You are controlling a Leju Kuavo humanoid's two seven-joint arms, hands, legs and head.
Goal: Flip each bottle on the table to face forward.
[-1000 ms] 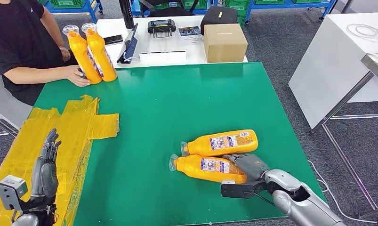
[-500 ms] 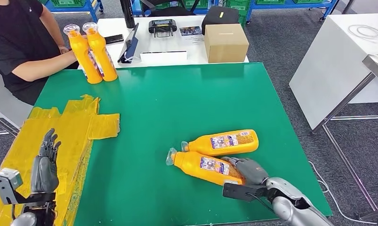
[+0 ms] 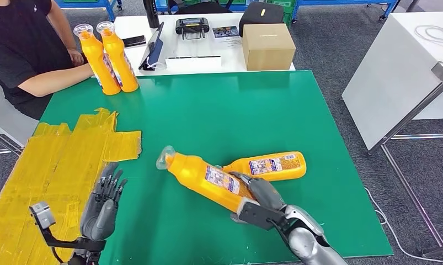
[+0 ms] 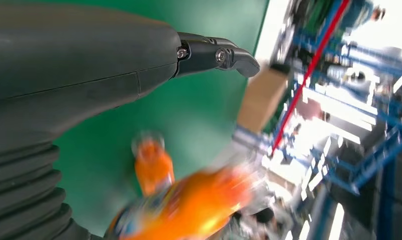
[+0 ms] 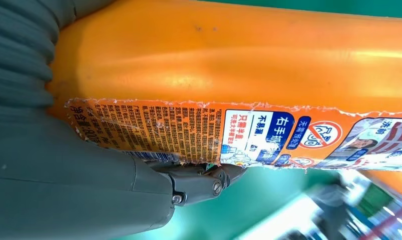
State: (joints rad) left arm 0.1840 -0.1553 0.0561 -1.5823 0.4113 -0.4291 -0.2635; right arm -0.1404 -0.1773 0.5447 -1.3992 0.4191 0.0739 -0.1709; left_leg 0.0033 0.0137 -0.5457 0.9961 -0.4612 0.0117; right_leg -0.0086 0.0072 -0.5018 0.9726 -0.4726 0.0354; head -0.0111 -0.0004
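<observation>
Green counter [image 3: 219, 105] fills mid-frame, yellow tape [image 3: 53, 160] at left. Lower centre, the right hand [image 3: 261, 200] grips a bottle [image 3: 202, 175], raised and tilted, cap toward upper left. Another bottle [image 3: 271, 165] lies just behind it. Left hand [image 3: 102, 204], lower left, is spread wide, holding nothing. Two bottles [image 3: 108, 49] stand upper left beside a person [image 3: 20, 49].

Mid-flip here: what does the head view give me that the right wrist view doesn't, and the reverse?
Head view alone: the second bottle lying on the green table, two upright bottles beside a person's arm, the yellow taped patch, and the left hand, holding nothing.

Right wrist view alone: the label's fine print, close up.

Both: the right hand gripping the tilted bottle.
</observation>
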